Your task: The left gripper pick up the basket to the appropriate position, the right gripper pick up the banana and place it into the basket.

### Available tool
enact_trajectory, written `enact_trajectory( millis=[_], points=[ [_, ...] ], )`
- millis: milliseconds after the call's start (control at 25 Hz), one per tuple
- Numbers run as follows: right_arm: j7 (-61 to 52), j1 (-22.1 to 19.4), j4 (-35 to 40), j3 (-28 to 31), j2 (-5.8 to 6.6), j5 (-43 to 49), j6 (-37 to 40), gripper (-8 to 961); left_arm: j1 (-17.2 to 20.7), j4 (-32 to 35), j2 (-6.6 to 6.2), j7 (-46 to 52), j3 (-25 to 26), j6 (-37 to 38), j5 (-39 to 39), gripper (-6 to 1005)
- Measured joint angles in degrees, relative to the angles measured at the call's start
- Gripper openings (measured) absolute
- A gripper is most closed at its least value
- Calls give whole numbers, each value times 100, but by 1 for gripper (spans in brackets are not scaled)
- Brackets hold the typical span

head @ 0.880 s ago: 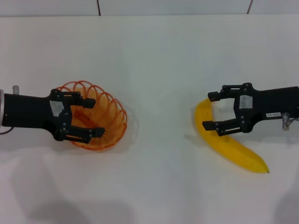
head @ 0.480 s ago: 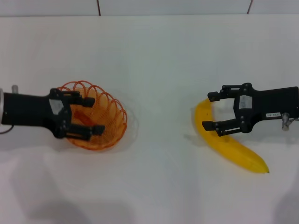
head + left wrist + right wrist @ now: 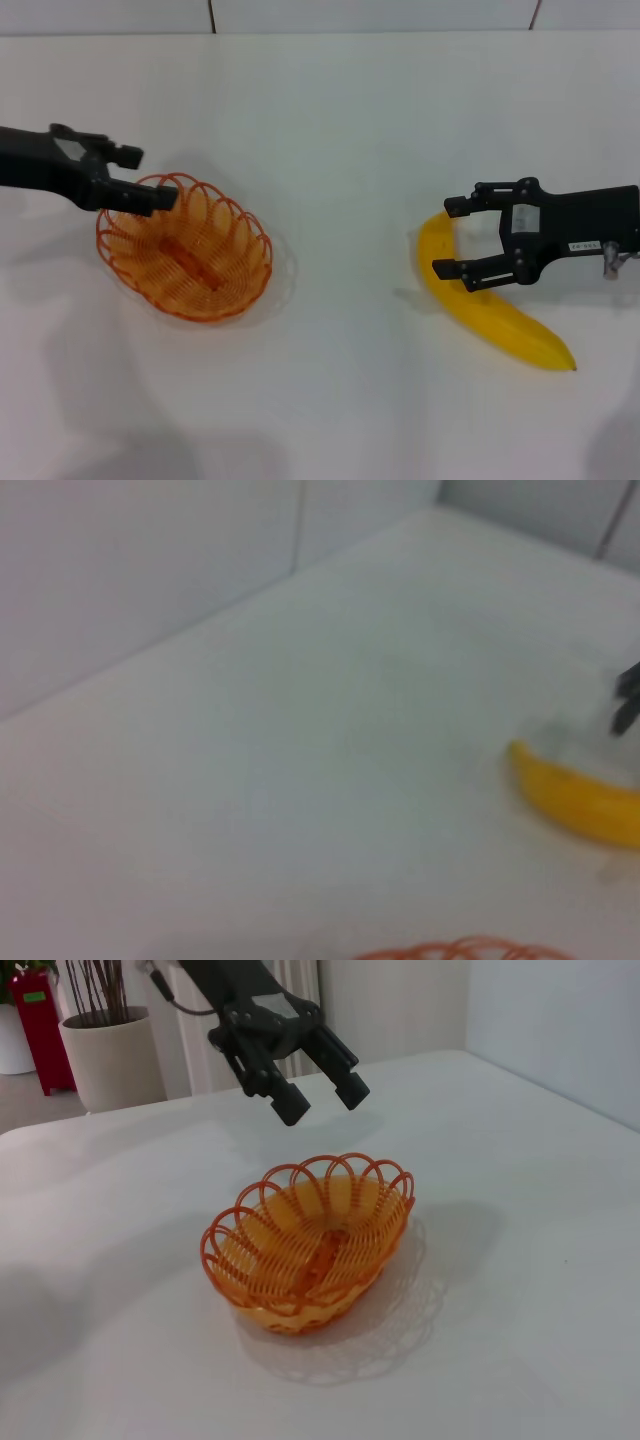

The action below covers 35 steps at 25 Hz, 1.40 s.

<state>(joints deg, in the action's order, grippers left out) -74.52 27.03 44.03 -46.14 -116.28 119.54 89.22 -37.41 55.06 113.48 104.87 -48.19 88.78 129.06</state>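
On the white table [image 3: 340, 130], my basket [image 3: 185, 248] sits left of centre in the head view, empty. The banana [image 3: 490, 305] lies at right, below my right gripper's [image 3: 455, 238] spread, unclosed fingers. My left gripper [image 3: 143, 176], released, hangs above the basket's upper-left rim.

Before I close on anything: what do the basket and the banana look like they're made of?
The basket: thin orange loops with open gaps and a scalloped rim, probably coated wire or moulded plastic; the look leaves that open. The banana: uniformly bright yellow, smooth, slightly glossy, no spots or bruises, so likely a plastic replica, not real fruit.
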Motion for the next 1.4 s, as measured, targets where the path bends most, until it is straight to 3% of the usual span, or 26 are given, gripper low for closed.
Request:
enact_trajectory(
  millis=[120, 280, 800, 960, 1160, 1400],
  points=[
    [11, 11, -1, 0, 0, 0, 0, 863, -195, -22, -48, 334, 25, -50, 463, 834],
    [46, 14, -29, 0, -3, 0, 0, 863, -283, -25, -4, 512, 0, -214, 912, 830],
    [52, 7, -73, -53, -9, 4, -124, 863, -328, 1, -43, 763, 29, -460, 1203, 816],
    [52, 21, -80, -137, -9, 7, -132, 862, -411, -420, -54, 714, -8, -874, 1246, 812],
    [35, 33, -80, -149, -9, 9, -133, 862, -825, -1271, -121, 649, -33, -1408, 1519, 807],
    [20, 54, -79, -150, -9, 9, -133, 862, -994, -1616, -101, 551, -45, -1702, 1655, 801]
  ],
)
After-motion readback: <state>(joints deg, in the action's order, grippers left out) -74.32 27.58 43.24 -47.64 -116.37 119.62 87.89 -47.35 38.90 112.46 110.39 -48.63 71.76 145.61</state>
